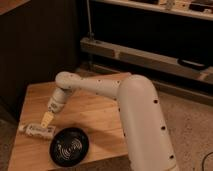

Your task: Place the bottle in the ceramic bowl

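So we've got the pincer [47, 119] open and empty, bottle [37, 130] lying just under it, black bowl [69, 146] near it on the surface [95, 116].

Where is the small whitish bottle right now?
In the camera view's lower left, the small whitish bottle lies on the wooden table, left of the round black ceramic bowl; the gripper hovers above its right end.

Pale matt wooden table [95, 112] carried a black ceramic bowl [69, 146] with a faint sheen at seven o'clock. The arm [140, 112] looked smooth white plastic; its tan gripper [47, 119] hung at nine o'clock, above a whitish bottle [39, 130].
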